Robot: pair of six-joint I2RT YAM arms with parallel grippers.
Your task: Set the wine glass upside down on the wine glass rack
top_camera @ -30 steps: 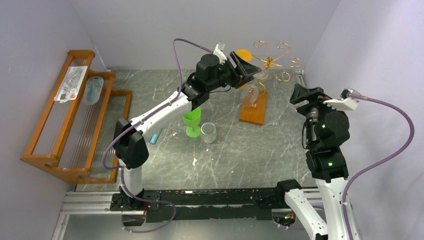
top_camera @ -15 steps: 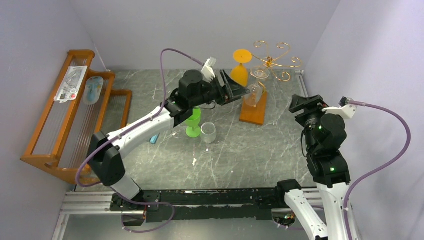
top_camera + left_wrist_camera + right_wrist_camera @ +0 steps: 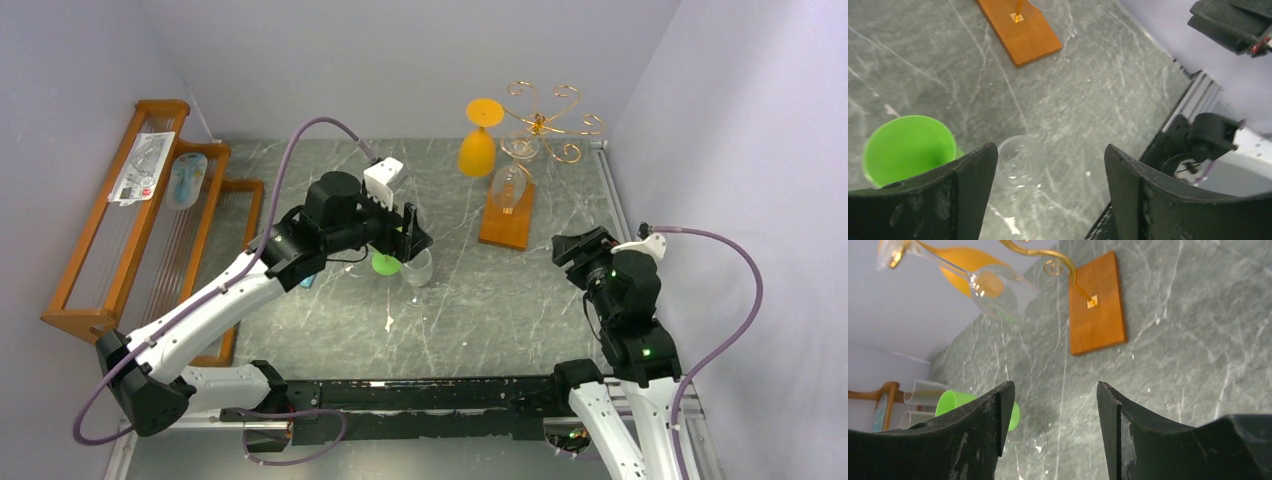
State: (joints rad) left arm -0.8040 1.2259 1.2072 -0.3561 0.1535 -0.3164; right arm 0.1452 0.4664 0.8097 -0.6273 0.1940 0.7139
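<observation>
An orange wine glass (image 3: 478,140) hangs upside down from the gold wire wine glass rack (image 3: 548,118), whose wooden base (image 3: 505,222) stands at the back. A clear wine glass (image 3: 507,184) hangs beside it; both show in the right wrist view, the clear glass (image 3: 1004,296) and the orange glass (image 3: 965,262). My left gripper (image 3: 412,236) is open and empty, above a green glass (image 3: 907,149) and a clear glass (image 3: 1019,161) on the table. My right gripper (image 3: 573,247) is open and empty, right of the base (image 3: 1097,305).
A large slatted wooden rack (image 3: 110,300) stands along the left wall with a packet (image 3: 146,166) and a blue item (image 3: 188,178) on it. The clear glass (image 3: 417,266) and green glass (image 3: 384,263) stand mid-table. Walls close in at back and right.
My left gripper let go of the orange glass, left it hanging on the gold rack and drew back toward the near left. My right arm moved nearer and lower.
</observation>
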